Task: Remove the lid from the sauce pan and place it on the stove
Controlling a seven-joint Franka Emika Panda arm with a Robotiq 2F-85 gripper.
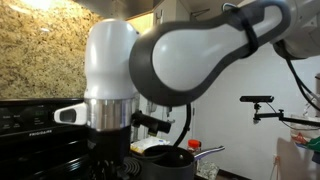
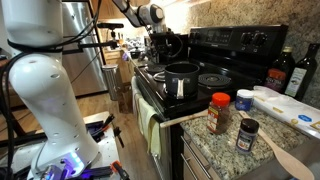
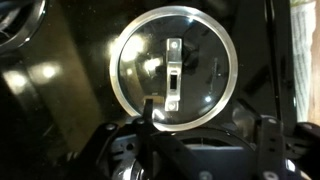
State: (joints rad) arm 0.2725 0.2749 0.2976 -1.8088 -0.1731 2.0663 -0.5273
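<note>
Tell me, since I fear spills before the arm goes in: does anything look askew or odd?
Nothing stands out. In the wrist view the lid lies on the stovetop beside the open pan, which stands upright on the stove. No spill shows, and the jars on the counter stand upright.

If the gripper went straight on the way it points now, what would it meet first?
The lid on the stovetop, probably near its edge: it sits partly ahead of the gripper in the wrist view. The gap between is hard to judge.
</note>
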